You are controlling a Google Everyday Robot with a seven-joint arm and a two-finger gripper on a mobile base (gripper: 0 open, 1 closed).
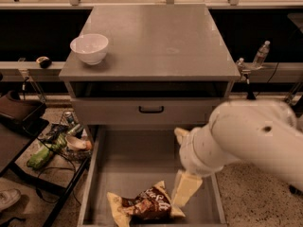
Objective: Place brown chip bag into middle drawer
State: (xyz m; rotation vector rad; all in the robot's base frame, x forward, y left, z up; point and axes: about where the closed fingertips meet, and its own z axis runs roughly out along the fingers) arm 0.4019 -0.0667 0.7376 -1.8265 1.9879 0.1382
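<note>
Down on the middle drawer (pixel 137 160) floor lies the brown chip bag (pixel 146 204), pincer (pixel 181 168) released, fingers spread, well above it.

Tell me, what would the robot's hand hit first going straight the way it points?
Probably the brown chip bag lying in the middle drawer; the open hand points down at its pale end, though depth is unclear.

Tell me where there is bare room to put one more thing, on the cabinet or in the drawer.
The cabinet top is bare right of the white bowl at its left edge. In the middle drawer, the back-left floor is free; the front is crowded by the brown chip bag.
</note>
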